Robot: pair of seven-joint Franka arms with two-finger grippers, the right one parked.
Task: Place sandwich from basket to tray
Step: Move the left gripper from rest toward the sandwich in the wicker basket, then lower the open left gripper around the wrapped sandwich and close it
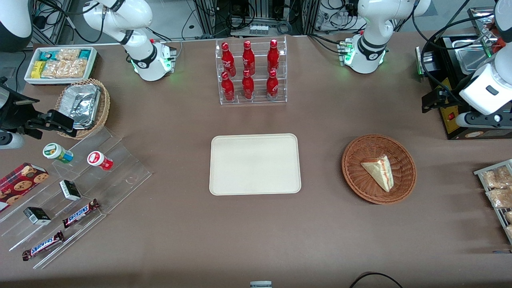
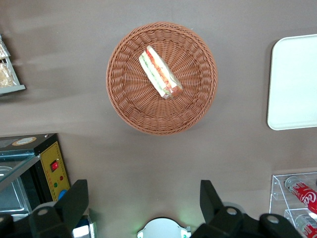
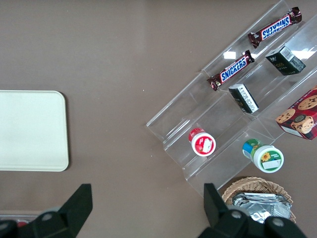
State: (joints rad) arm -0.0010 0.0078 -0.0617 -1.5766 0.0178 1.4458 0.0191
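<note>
The sandwich (image 1: 379, 171) is being shown in the front view lying in the basket (image 1: 356, 176), which is resting on the brown table (image 1: 180, 224) toward the working arm's end, well apart from the tray (image 1: 255, 164) at the middle of the table. In that view the claw itself is not being made out clearly; only the white body of the working arm is being seen above a black appliance (image 1: 456, 120) at the table's edge. The claw (image 2: 143, 201) is being revealed by the left wrist view instead: its two dark fingers (image 2: 74, 201) are being held wide apart, released and grasping nothing, high above the table and apart from the basket (image 2: 129, 99). The red and green filling of the sandwich (image 2: 159, 72) is being displayed more plainly there, along with one rounded end of the tray (image 2: 292, 84). A clear rack of red bottles (image 1: 251, 72) is being seen whole only from the front, farther from that camera than the tray. Snickers bars (image 3: 233, 69) on a clear stepped stand are being shown closest by the right wrist view.
</note>
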